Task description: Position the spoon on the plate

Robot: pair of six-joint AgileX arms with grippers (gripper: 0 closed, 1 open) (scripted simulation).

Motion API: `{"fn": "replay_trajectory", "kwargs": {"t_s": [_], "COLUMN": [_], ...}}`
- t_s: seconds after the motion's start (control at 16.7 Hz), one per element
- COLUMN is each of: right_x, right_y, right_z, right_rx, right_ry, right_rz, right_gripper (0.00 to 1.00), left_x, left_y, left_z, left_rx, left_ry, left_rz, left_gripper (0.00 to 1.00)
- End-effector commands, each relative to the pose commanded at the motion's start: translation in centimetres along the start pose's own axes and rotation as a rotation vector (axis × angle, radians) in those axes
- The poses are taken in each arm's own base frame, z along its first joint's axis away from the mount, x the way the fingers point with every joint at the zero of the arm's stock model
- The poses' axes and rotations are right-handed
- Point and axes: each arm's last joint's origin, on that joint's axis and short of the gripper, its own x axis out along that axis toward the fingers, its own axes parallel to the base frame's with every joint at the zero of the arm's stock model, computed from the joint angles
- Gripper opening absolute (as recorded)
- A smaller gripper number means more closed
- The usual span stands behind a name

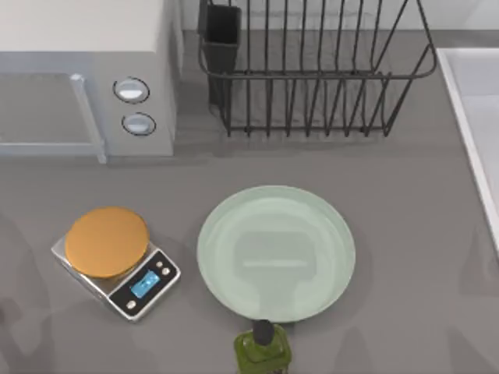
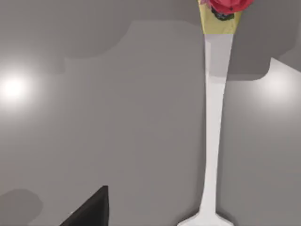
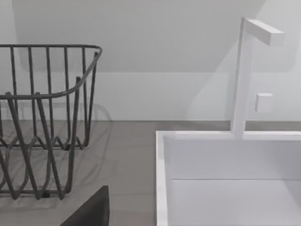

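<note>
Pale mint-green and glossy, the large round shallow plate [image 1: 276,251] sits on our grey table [image 1: 405,234] near the middle of the top view, with nothing lying on it. To its left, well apart, stands a silver kitchen scale [image 1: 117,263] with an orange disc on top. Just beside the plate's near rim is an olive-green bottle with a dark cap [image 1: 263,351]. A dark wire dish rack [image 1: 312,70] stands at the far side, a grey microwave [image 1: 86,78] at the far left, and a white sink [image 1: 475,117] along the right edge.

From our left wrist view, the white spoon with its slim handle [image 2: 214,117] lies flat on the grey surface, its red rose-like flower at one end and the bowl only beginning at the picture's edge. A dark corner of our left gripper [image 2: 91,209] shows; we cannot tell how wide its fingers stand.

From our right wrist view, we see the wire rack, the white sink with its tap [image 3: 247,75], and a dark corner of our right gripper [image 3: 91,209], its opening likewise impossible to judge.
</note>
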Motion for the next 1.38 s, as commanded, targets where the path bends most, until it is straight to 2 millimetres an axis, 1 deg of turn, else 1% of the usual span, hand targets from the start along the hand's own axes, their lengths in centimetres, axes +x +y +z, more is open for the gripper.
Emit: {"fn": "replay_trajectory", "kwargs": {"t_s": [0.18, 0.42, 0.54, 0.66, 0.9, 1.38], "right_x": [0.0, 0.0, 0.0, 0.0, 0.0, 0.0], "right_y": [0.0, 0.0, 0.0, 0.0, 0.0, 0.0], "right_z": [0.0, 0.0, 0.0, 0.0, 0.0, 0.0], "right_rx": [0.0, 0.0, 0.0, 0.0, 0.0, 0.0], "right_ry": [0.0, 0.0, 0.0, 0.0, 0.0, 0.0], "right_rz": [0.0, 0.0, 0.0, 0.0, 0.0, 0.0], "right_gripper": [1.0, 1.0, 1.0, 1.0, 1.0, 1.0], "left_x": [2.3, 6.8, 8.5, 9.5, 9.6, 9.6], "left_y": [0.3, 0.6, 0.3, 0.1, 0.0, 0.0], "left_z": [0.1, 0.1, 0.0, -0.1, -0.1, -0.1], "left_rx": [-0.003, -0.002, -0.002, -0.002, -0.002, -0.002], "left_ry": [0.001, -0.004, -0.003, -0.001, 0.0, 0.0], "left_rz": [-0.003, 0.012, 0.008, 0.002, 0.001, 0.001], "left_gripper": [1.0, 1.0, 1.0, 1.0, 1.0, 0.4]}}
